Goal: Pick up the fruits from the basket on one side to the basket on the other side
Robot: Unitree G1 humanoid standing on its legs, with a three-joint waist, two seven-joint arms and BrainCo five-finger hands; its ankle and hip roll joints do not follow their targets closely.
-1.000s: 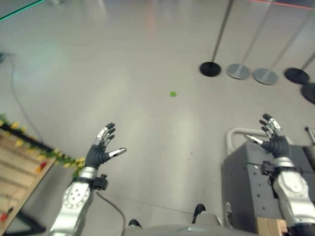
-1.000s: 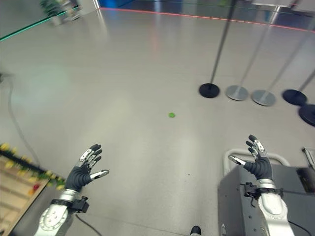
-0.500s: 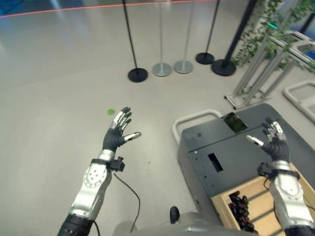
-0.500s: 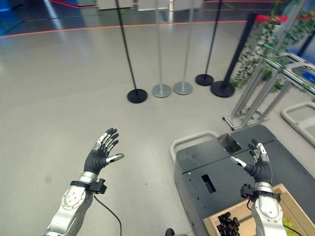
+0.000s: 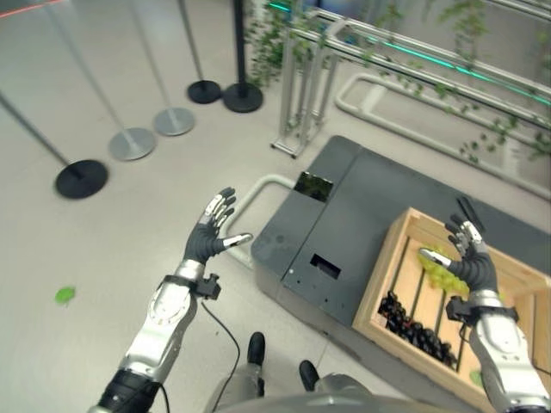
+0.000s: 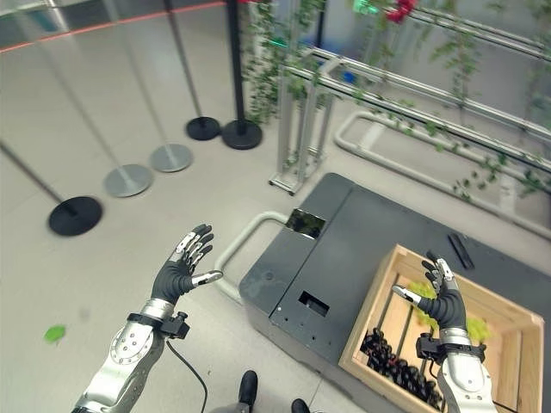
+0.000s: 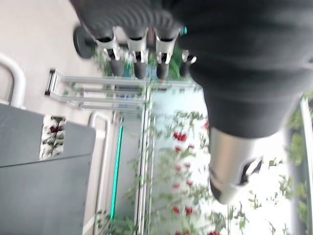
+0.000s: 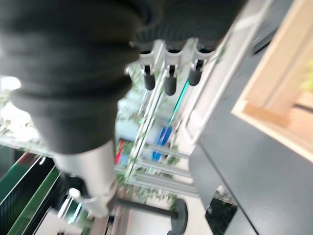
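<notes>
Left hand (image 5: 209, 239) spread over floor | right hand (image 5: 469, 258) spread above wooden crate (image 5: 405, 249) | dark grapes (image 5: 413, 327) inside | grey cart (image 5: 344, 224) between

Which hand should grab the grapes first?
Probably the right hand: it hovers open over the slatted wooden crate, where the dark purple grapes and green grapes lie. The left hand is open over the floor, beside the grey cabinet.

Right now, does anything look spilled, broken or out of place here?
A green leaf lies on the floor. The dark grapes and green grapes lie inside the wooden crate, and both hands, left and right, are raised, open and empty.
</notes>
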